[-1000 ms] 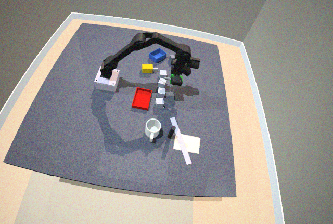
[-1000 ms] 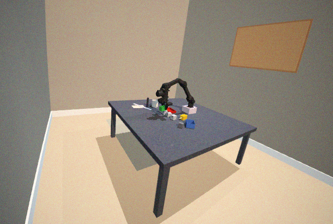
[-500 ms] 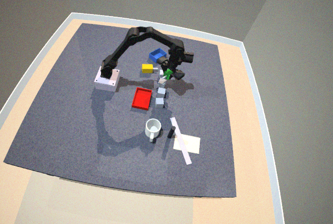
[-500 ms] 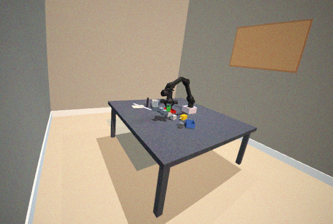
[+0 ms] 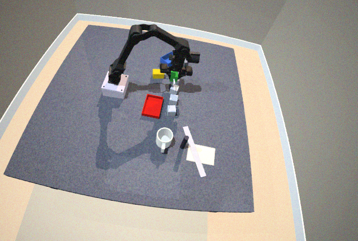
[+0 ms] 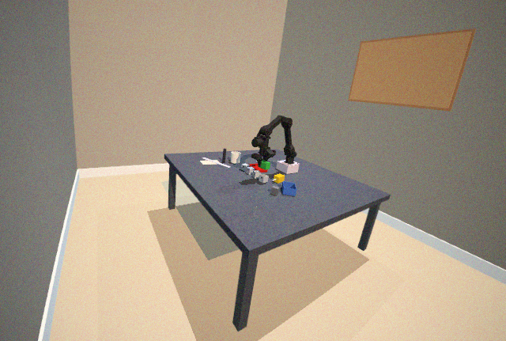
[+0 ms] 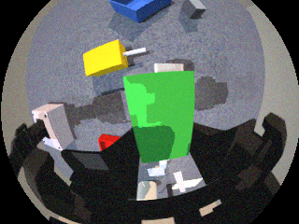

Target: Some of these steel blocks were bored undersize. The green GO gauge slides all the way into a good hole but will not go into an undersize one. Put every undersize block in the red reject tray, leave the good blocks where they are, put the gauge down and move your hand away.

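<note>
A: Posn of gauge rel. to red reject tray (image 5: 152, 106) (image 6: 256, 165) (image 7: 108, 141)?
B: Green GO gauge (image 5: 174, 76) (image 6: 265, 164) (image 7: 163, 112) is off the tray's far side from the arm base (image 5: 121, 88) (image 6: 288, 167) (image 7: 61, 123), displaced twd the blue tray (image 5: 164, 61) (image 6: 288, 191) (image 7: 140, 11). Directly at the claw (image 5: 174, 73) (image 6: 265, 162) (image 7: 163, 145), btwn its fingers.
A: Claw state?
B: Pinching gauge by its green body; grip looks firm. One arm only, so no question which is nearer.
A: Long axis?
B: Pale pin pts away from the blue-tray side, approx along the row of steel blocks (image 5: 173, 97) (image 6: 249, 170) (image 7: 168, 67), twd the mug (image 5: 164, 138) (image 6: 235, 157) (image 7: 147, 190). Row runs beside red tray, on side away from base. Exact pin tilt n/c.
A: So next move turns on what?
B: Prob. pin-to-bore alignment. Body must be squared to whichever block is up for test, then eased in. Bores too small to read here; pin doesn't look seated, but contact can't be confirmed. Crooked entry could shove a block or fake an undersize result.
A: Containers?
B: Red tray: nothing seen inside, so no rejects logged there. Blue tray: beyond red one, past the yellow gauge (image 5: 158, 73) (image 6: 279, 178) (image 7: 105, 58); partly hidden, contents n/c.
A: Progress?
B: Early, est. Sorting still to do.
</note>
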Robot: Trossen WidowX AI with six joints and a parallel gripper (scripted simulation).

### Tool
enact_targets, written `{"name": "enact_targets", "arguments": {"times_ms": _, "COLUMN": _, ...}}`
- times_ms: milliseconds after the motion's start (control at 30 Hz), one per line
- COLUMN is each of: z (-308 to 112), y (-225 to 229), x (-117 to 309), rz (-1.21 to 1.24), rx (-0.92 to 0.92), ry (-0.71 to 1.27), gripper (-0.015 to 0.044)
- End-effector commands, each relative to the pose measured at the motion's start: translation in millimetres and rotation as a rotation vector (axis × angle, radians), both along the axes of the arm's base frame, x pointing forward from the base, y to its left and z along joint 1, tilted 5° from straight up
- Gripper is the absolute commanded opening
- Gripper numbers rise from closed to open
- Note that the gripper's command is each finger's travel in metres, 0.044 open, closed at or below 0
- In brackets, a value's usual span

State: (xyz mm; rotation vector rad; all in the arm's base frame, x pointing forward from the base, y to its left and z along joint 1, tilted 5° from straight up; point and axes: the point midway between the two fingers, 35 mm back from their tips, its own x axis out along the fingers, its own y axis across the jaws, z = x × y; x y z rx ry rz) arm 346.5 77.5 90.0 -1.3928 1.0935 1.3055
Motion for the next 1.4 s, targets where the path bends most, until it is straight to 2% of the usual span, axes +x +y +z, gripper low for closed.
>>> {"name": "enact_targets", "arguments": {"times_ms": 0, "z": -5.5, "y": 8.7, "x": -55.8, "rz": 0.919, "rx": -0.061, "ry": -0.023, "gripper": 0.0000}}
{"name": "enact_targets", "arguments": {"times_ms": 400, "z": -19.0, "y": 9.9, "x": -93.1, "rz": 1.558, "rx": -0.111, "ry": -0.018, "gripper": 0.0000}}
{"name": "enact_targets", "arguments": {"times_ms": 900, "z": -20.3, "y": 9.9, "x": -93.4, "rz": 1.569, "rx": -0.112, "ry": -0.018, "gripper": 0.0000}}
{"name": "enact_targets", "arguments": {"times_ms": 1367, "z": -49.4, "y": 10.3, "x": -88.6, "rz": 1.569, "rx": -0.112, "ry": -0.018, "gripper": 0.0000}}
